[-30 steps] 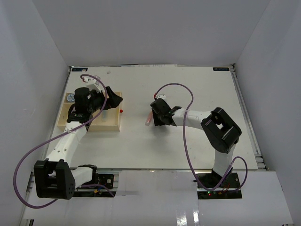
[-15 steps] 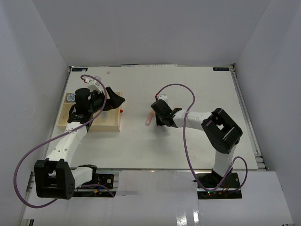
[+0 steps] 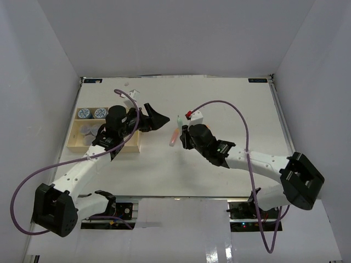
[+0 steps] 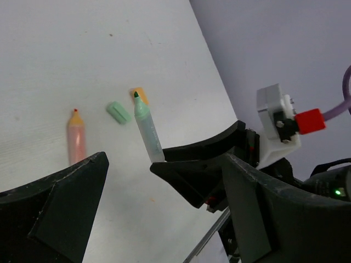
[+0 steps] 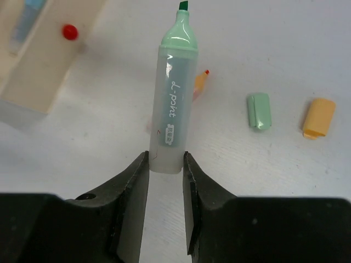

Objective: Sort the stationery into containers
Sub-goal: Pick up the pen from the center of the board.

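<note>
The right claw [image 5: 164, 164] is clamping the green highlighter [image 5: 174, 104] by its tail, holding it over the worktop [image 3: 219, 98], right of the tray [image 3: 134, 149]. It is looking light, stiff and slick. The left claw [image 3: 154, 118] is gaping empty.

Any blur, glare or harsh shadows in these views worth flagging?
Top external: even light, soft shadows, glare only on the glossy near strip. Right wrist: sharp, the print on the green highlighter is legible. Left wrist: its own fingers dark, showing little detail.
</note>
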`<move>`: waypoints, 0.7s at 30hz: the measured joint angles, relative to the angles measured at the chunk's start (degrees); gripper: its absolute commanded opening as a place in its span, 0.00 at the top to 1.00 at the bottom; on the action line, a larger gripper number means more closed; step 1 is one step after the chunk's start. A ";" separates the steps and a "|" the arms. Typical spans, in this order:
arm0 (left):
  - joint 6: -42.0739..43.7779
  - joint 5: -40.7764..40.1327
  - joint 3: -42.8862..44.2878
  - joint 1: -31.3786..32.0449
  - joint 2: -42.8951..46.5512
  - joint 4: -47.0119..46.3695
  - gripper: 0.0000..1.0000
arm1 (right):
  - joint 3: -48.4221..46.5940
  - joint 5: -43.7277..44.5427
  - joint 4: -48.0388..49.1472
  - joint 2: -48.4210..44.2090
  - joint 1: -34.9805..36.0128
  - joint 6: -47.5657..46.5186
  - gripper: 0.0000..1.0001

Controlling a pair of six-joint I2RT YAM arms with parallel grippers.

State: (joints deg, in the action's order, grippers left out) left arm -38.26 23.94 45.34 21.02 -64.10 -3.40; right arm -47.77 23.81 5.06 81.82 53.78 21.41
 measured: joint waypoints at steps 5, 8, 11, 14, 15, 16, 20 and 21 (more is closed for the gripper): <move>-2.71 -4.50 0.02 5.46 -1.25 -3.50 0.09 | 3.06 0.07 6.69 -7.15 2.21 -2.23 0.92; -3.56 -7.08 0.24 8.00 -2.25 -5.18 0.12 | 5.01 -0.02 10.27 -10.03 2.67 -3.10 0.92; -4.02 -8.61 0.79 10.49 -3.61 -6.64 0.14 | 6.45 -0.26 12.68 -12.04 2.89 -3.93 0.92; -4.42 -9.99 1.20 12.46 -5.09 -8.09 0.18 | 6.45 -0.39 14.01 -12.68 2.89 -4.17 0.92; -4.50 -10.51 1.22 13.18 -5.55 -8.61 0.19 | 6.47 -0.44 14.43 -12.85 2.89 -4.26 0.92; -4.50 -11.04 1.22 13.75 -5.92 -8.96 0.20 | 6.51 -0.50 14.86 -13.05 2.91 -4.33 0.92; -4.90 -12.79 1.31 15.93 -7.50 -10.21 0.29 | 7.15 -1.03 16.04 -13.68 2.99 -4.50 0.92; -5.03 -13.29 1.46 16.50 -7.98 -10.51 0.30 | 7.26 -1.07 16.06 -13.79 2.99 -4.55 0.92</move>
State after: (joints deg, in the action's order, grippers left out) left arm -43.29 10.66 46.81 37.52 -72.07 -13.91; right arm -40.51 22.74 21.12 68.03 56.77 16.86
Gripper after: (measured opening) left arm 0.723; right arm 0.329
